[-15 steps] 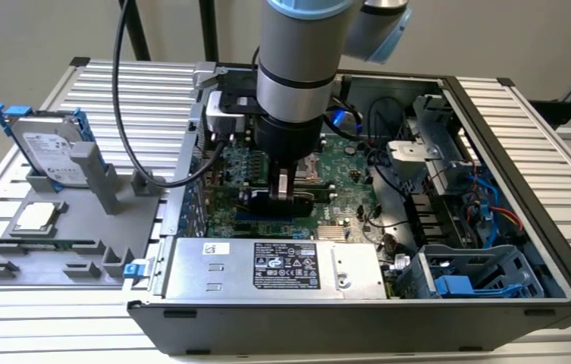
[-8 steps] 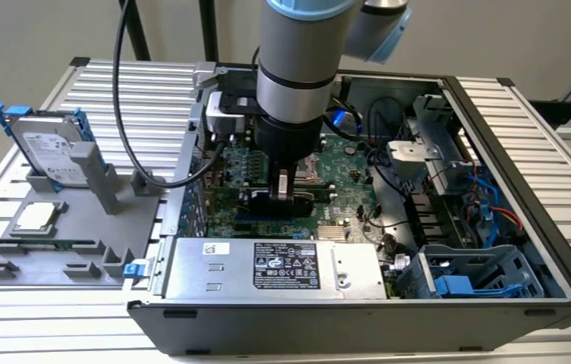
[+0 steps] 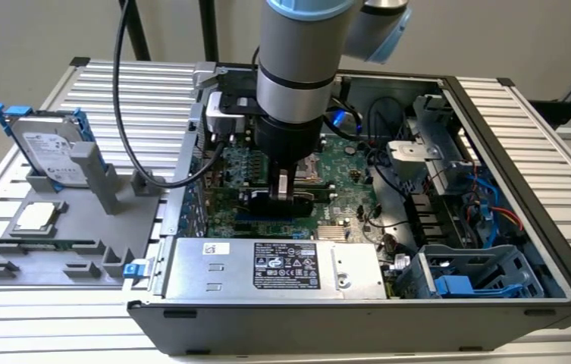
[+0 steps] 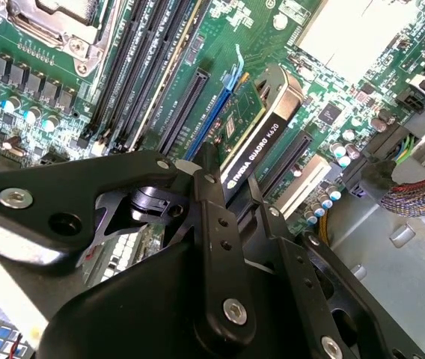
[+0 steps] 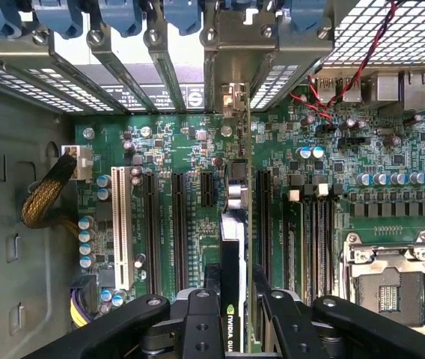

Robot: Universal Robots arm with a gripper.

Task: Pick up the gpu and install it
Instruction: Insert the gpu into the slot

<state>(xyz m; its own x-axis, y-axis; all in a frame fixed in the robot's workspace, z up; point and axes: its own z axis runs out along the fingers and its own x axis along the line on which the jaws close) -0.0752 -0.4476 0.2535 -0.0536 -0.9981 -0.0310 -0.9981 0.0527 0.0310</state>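
The gpu [image 5: 236, 247] is standing on edge inside the open computer case [image 3: 528, 152], upright over the motherboard [image 5: 317, 202], and the gripper [image 5: 236, 314] is clamping it from both sides. In both wrist views the black fingers [image 4: 220, 247] are pressing against the card's two faces, with its black cooler edge rising between them. In the first wrist view the card is lining up with the long expansion slots [image 5: 179, 232] of the motherboard, sitting between two of those slots, and its silver bracket end [image 5: 233, 97] is reaching toward the case's rear slot openings. Whether its lower edge is fully seated in a slot cannot be told. In the second wrist view the card [image 4: 261, 134] is running beside a blue slot [image 4: 209, 123] and a black slot [image 4: 186, 108] on the motherboard.

In the exterior view the arm [image 3: 300, 68] is coming down into the case, with the gripper [image 3: 283, 199] low over the motherboard's middle. The empty CPU socket [image 5: 384, 288] is lying on the motherboard just beside the memory slots. The silver power supply [image 3: 275, 269] is lying along the case's near wall. Outside the case, toward the exterior view's left, a grey holder [image 3: 63, 243] is carrying a hard drive [image 3: 51, 155] in a blue frame and a small square CPU chip [image 3: 39, 218].
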